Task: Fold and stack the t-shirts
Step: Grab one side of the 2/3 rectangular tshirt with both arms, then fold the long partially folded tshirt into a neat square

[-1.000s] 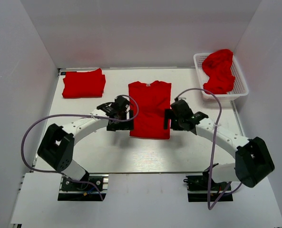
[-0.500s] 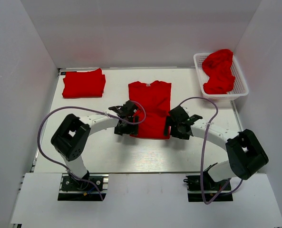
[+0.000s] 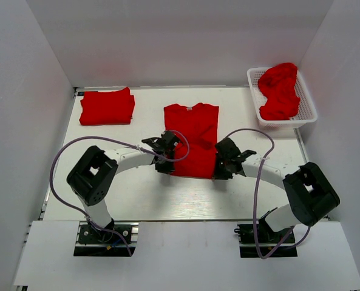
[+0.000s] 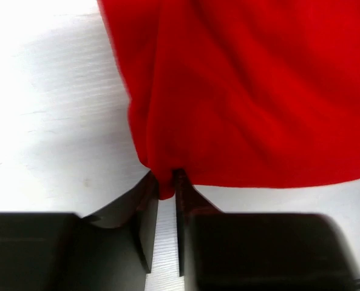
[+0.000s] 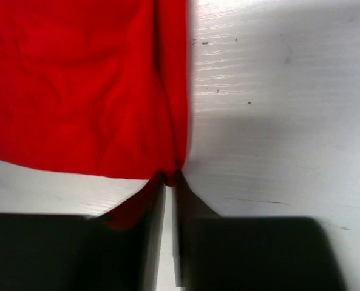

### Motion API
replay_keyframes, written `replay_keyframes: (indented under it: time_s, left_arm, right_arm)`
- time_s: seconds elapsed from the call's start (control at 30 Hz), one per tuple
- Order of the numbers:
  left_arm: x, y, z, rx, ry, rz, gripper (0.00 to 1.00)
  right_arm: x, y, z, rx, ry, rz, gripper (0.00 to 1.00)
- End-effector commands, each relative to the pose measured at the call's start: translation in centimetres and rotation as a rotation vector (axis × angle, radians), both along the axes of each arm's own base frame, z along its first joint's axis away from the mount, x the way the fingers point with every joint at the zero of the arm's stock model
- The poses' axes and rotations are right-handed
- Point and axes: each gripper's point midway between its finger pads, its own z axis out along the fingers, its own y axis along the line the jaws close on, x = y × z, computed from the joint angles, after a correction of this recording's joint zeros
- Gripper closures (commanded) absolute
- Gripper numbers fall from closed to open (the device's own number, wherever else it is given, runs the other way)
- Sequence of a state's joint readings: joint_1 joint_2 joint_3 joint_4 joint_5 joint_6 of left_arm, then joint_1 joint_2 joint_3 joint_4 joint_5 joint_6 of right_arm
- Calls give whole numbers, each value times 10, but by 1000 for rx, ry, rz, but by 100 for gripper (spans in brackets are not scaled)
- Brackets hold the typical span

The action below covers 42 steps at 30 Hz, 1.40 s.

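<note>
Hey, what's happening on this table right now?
A two-armed robot is folding red t-shirts. The left gripper and right gripper each pinch a near corner of the middle t-shirt, which lies flat. A folded pile sits far left, and a crumpled t-shirt waits in the basket.

Top view: lower hem corners of spread t-shirt (image 3: 192, 136) hidden under left gripper (image 3: 169, 168) and right gripper (image 3: 218, 173); jaw gap too small to tell there.
Left wrist view: cloth cut off at top and right edges; gripper body blurred, cut by bottom edge.
Right wrist view: cloth cut off at top and left edges.
Folded stack (image 3: 107, 107): layer count too small to tell.
Red heap (image 3: 280, 90) in basket (image 3: 310, 109): shirt count untellable; basket floor mostly hidden.
</note>
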<state>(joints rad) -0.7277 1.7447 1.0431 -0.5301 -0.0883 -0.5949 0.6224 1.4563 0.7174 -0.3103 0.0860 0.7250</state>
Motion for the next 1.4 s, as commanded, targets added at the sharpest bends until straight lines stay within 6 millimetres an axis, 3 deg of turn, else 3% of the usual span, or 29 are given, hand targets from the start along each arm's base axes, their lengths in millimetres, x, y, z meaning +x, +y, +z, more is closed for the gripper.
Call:
replay_keyframes:
  time_s: [0.0, 0.03, 0.07, 0.2, 0.23, 0.33, 0.37, 0.47, 0.5, 0.6, 0.63, 0.7, 0.8, 0.87, 0.9, 0.97, 1.0, 1.03, 1.07, 1.13, 1.3, 1.37]
  left_arm:
    - [-25, 6, -22, 21, 83, 7, 82]
    - [-23, 4, -22, 13, 74, 7, 88]
    - [-23, 4, -22, 13, 74, 7, 100]
    - [-24, 1, -15, -1, 63, 6, 100]
    - [-20, 0, -2, -19, 26, 10, 100]
    - [-30, 9, 12, -15, -15, 2, 100]
    - [-34, 8, 31, -54, -55, -7, 100]
    - [-49, 16, 47, -95, -79, -24, 100]
    - [-54, 13, 66, -136, -112, -56, 100]
    - [-60, 13, 98, -178, -145, -81, 100]
    - [-60, 12, 112, -201, -169, -81, 100]
    - [-55, 7, 135, -229, -204, -89, 100]
    - [-43, 13, 156, -208, -259, -23, 100]
    - [-34, 12, 164, -188, -256, 26, 100]
    - [-28, 21, 163, -144, -259, 73, 100]
    - [-12, 26, 173, -116, -290, 158, 100]
    - [-8, 28, 166, -69, -277, 176, 100]
    - [-3, 30, 165, -45, -278, 204, 100]
    - [7, 27, 176, -43, -306, 230, 100]
    - [20, 28, 174, 15, -302, 272, 100]
    - [51, 38, 167, 79, -303, 358, 100]
    - [69, 39, 170, 57, -317, 381, 100]
  right_arm:
    - [-8, 7, -7, 45, 25, 23, 91]
    - [-6, 6, -7, 43, 12, 19, 100]
    - [-6, 5, -4, 48, -3, 19, 100]
    - [0, 5, 7, 65, -61, 32, 100]
    - [-4, 1, 9, 47, -55, 38, 100]
    - [-16, -3, 21, 53, -55, 82, 100]
    - [-22, -4, 22, 56, -49, 99, 100]
    - [-49, -6, 36, 108, -17, 182, 100]
    - [-49, -5, 53, 134, -70, 202, 100]
    - [-60, -12, 76, 148, -95, 221, 100]
    - [-56, -9, 94, 174, -140, 225, 100]
    - [-57, -12, 101, 170, -149, 217, 100]
    - [-42, -10, 129, 195, -234, 183, 100]
    - [-30, -6, 143, 198, -268, 157, 100]
    - [-23, -3, 143, 196, -270, 149, 100]
    - [2, -5, 163, 169, -358, 87, 100]
    - [10, -4, 156, 136, -339, 75, 100]
    - [20, 1, 176, 150, -378, 65, 100]
    - [31, 0, 174, 124, -389, 53, 100]
    - [52, 9, 183, 110, -402, 43, 100]
    - [92, 8, 197, 34, -442, 11, 100]
    - [106, 7, 189, 6, -423, 16, 100]
